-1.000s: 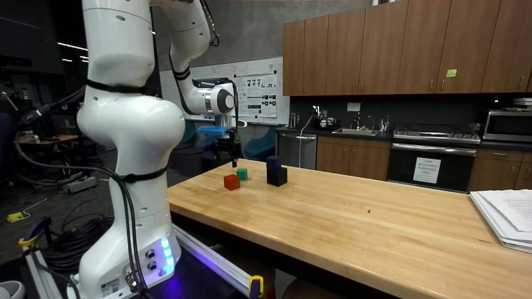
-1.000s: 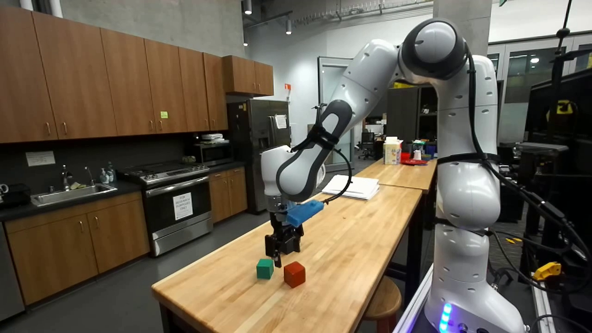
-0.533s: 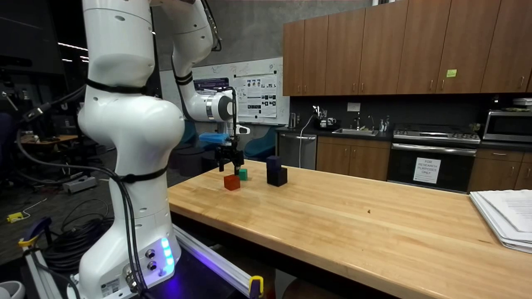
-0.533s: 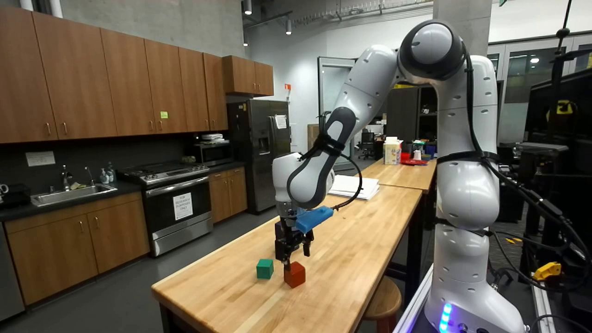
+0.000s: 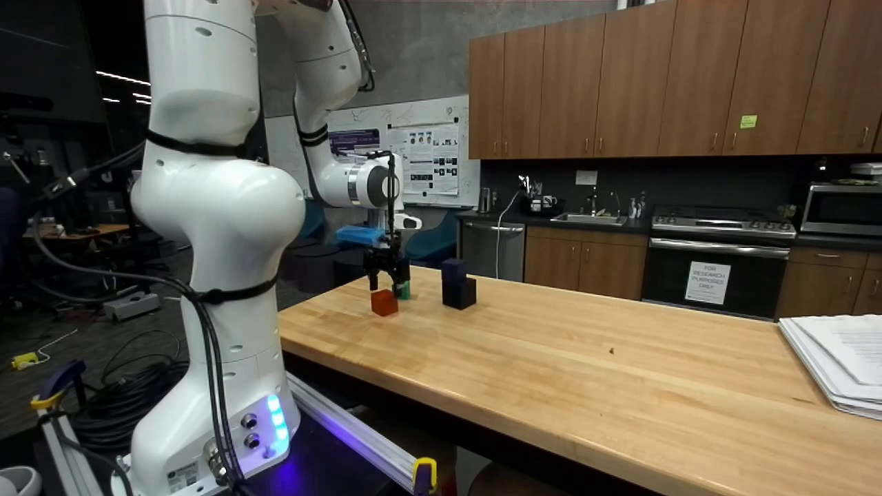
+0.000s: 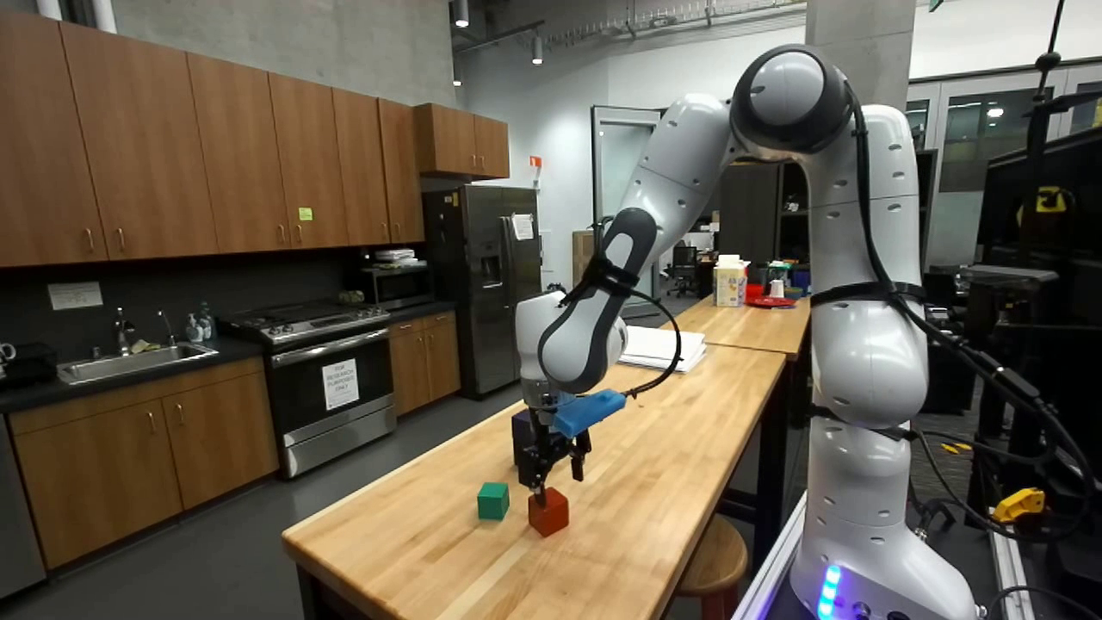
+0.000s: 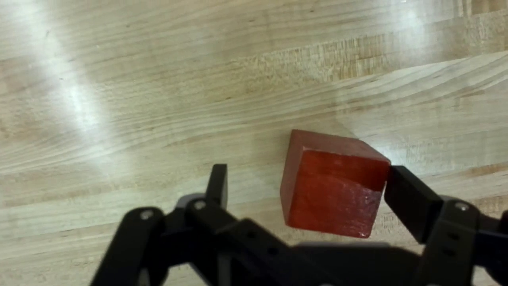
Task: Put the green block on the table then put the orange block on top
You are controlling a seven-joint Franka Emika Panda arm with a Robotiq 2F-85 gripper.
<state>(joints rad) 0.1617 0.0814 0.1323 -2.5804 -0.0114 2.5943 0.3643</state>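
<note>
The orange block (image 7: 335, 190) is a red-orange cube resting on the wooden table (image 5: 551, 358). It also shows in both exterior views (image 5: 384, 304) (image 6: 551, 515). My gripper (image 7: 309, 174) is open just above and around it. In the wrist view the block lies between the fingers, close to the right fingertip, with a gap to the left one. I cannot tell whether the right finger touches it. In an exterior view one finger (image 6: 539, 494) overlaps the block's top edge. The green block (image 6: 493, 501) sits on the table beside the orange one, partly hidden behind a finger in an exterior view (image 5: 405, 292).
A black cube (image 5: 459, 293) with a dark blue cube (image 5: 453, 270) on top stands on the table near the blocks; it is mostly behind the gripper in an exterior view (image 6: 520, 437). A stack of papers (image 6: 661, 347) lies farther along the table.
My gripper has moved from above and near the green block toward the orange block and come down. It stays open. The blocks have not moved.
</note>
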